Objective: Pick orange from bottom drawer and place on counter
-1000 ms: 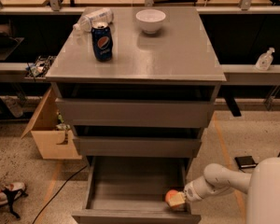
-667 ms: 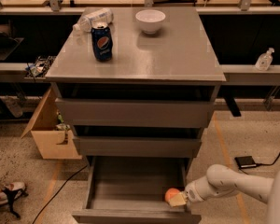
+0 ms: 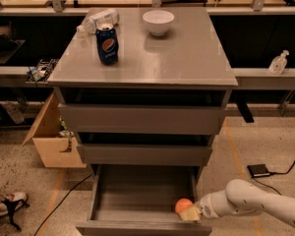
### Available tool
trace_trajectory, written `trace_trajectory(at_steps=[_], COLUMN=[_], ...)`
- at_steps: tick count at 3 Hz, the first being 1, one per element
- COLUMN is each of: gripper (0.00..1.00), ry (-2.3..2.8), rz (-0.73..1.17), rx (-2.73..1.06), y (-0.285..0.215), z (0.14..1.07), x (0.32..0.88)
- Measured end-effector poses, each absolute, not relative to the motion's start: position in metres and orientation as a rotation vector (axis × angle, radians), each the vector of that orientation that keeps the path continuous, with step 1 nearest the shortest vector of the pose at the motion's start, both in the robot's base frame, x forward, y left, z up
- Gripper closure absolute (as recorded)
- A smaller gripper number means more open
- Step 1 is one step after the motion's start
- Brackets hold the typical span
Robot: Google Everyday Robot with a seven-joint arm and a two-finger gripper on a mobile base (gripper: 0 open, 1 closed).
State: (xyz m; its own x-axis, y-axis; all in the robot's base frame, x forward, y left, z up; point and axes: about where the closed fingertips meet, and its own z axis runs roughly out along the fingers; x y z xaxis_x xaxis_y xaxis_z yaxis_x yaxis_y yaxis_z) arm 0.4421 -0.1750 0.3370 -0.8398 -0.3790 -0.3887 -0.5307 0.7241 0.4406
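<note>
down at the lower right of the frame, the robot's gripper (image 3: pixel 189 213) reaches into the open bottom drawer (image 3: pixel 137 191), touching the orange (image 3: pixel 183 205) that lies in the drawer's front right corner; whether it has closed on the fruit cannot be told. toward the upper left, a pepsi can (image 3: pixel 107 44), a white bowl (image 3: pixel 158 22) and a plastic bottle (image 3: pixel 98 21) sit on the grey tabletop (image 3: pixel 187 58).

Arm (image 3: pixel 255 208) enters low from right, bent; end effector (image 3: pixel 189 213) points left.
</note>
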Motion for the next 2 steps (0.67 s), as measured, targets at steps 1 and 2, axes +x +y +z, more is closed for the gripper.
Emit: trace_trajectory(at_steps=[1,2], gripper=[1.00,1.00], ry=[2.590,2.458], rz=[0.775,0.724], rx=[-0.753,-0.816], y=[-0.169,-0.161], z=[0.357,0.398], x=[0.447,0.442])
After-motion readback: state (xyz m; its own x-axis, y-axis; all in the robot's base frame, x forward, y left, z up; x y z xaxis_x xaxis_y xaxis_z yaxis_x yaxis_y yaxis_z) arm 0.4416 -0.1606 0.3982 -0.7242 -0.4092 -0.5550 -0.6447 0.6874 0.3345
